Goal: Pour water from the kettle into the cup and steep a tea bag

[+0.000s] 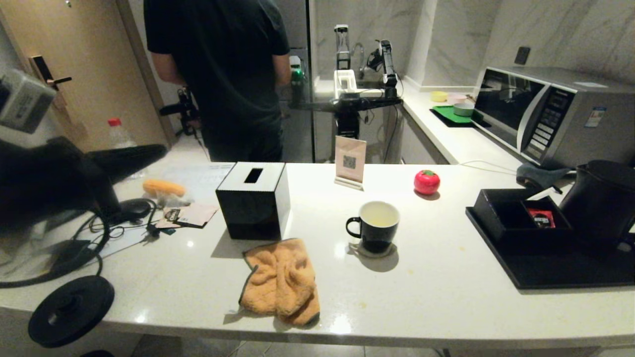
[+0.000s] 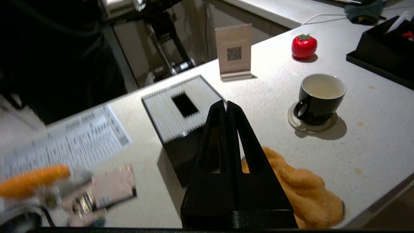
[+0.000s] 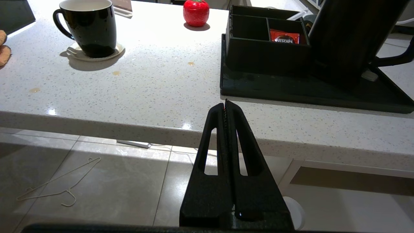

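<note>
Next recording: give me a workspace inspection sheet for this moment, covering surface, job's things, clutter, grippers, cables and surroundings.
Surface: white speckled counter, a few small brownish spots near the cup.
Job's things: cup upright on a coaster, pale liquid inside; kettle standing on the black tray; tea bag not seen.
Clutter: orange cloth, black tissue box, red tomato-shaped object, QR sign, red sachet in the tray's compartment box, round black kettle base.
Grippers: left gripper shut, empty, above the counter's left; right gripper shut, empty, below the counter edge.
Cables: black cord looping on the counter's left.
Surroundings: person standing behind the counter, microwave, wire hanger on the floor.
</note>
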Available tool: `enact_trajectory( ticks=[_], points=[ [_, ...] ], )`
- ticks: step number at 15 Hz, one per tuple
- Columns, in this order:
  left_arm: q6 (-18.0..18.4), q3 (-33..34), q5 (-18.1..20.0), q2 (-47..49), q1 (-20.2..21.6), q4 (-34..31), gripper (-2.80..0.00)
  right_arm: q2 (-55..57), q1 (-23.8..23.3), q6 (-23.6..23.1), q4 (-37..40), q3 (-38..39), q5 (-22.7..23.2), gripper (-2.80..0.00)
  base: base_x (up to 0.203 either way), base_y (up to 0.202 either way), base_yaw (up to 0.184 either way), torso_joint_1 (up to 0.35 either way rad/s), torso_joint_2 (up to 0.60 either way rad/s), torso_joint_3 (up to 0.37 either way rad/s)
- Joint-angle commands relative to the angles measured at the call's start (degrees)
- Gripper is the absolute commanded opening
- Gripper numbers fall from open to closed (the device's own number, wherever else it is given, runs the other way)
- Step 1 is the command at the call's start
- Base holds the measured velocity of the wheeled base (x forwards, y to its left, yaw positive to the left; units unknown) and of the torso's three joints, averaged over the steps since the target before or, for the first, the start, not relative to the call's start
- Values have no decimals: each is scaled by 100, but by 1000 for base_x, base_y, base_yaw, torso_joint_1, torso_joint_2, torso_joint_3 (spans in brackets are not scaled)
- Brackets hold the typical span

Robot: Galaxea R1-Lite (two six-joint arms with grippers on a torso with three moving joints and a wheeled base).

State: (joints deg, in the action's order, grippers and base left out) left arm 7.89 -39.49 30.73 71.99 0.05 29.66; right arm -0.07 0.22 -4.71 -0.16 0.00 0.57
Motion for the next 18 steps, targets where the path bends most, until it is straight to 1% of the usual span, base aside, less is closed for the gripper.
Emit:
enact_trajectory(
  ticks=[1,3,5,7,8,9,10,11,12,13,14,15,16,18],
  points=[
    [-202,495,-122,-398,56,20,-280,7,4,-4,-2,-8,4,-280,0,0,0,0,0,0],
    [-328,1146,-193,-863,255,28,-280,7,-4,-4,-2,0,4,-280,0,0,0,0,0,0],
    [-367,1962,-214,-1434,549,27,-280,7,4,-4,-2,0,4,-280,0,0,0,0,0,0],
    [-406,2809,-224,-2218,858,8,-280,7,-4,-4,-3,0,4,-280,0,0,0,0,0,0],
    [-431,3278,-238,-2605,966,12,-280,7,3,-4,-2,0,4,-280,0,0,0,0,0,0],
    [-450,3593,-303,-2958,998,-9,-280,7,4,-4,-2,0,4,-280,0,0,0,0,0,0],
    [-482,3765,-517,-3358,913,-178,-280,7,3,2,-2,0,4,-280,0,0,0,0,0,0],
    [-513,3844,-906,-3706,617,-483,-280,7,4,-4,-2,0,4,-280,0,0,0,0,0,0],
    [-545,3887,-1401,-3906,176,-723,-280,7,4,4,-2,0,4,-280,0,0,0,0,0,0],
    [-575,3914,-1998,-4138,-228,-992,-280,7,3,-4,-2,0,4,-280,0,0,0,0,0,0],
    [-589,3929,-2463,-4440,-513,-1347,-280,7,4,-4,-2,0,4,-280,0,0,0,0,0,0],
    [-596,3938,-2803,-4741,-760,-1702,-280,7,4,-4,-2,0,4,-280,0,0,0,0,0,0],
    [-604,3944,-3007,-4982,-907,-2008,-280,7,4,-4,-2,-7,4,-280,0,0,0,0,0,0],
    [-642,3947,-3081,-5523,-895,-2480,-280,7,4,5,-2,-1,4,-280,0,0,0,0,0,0]
  ],
)
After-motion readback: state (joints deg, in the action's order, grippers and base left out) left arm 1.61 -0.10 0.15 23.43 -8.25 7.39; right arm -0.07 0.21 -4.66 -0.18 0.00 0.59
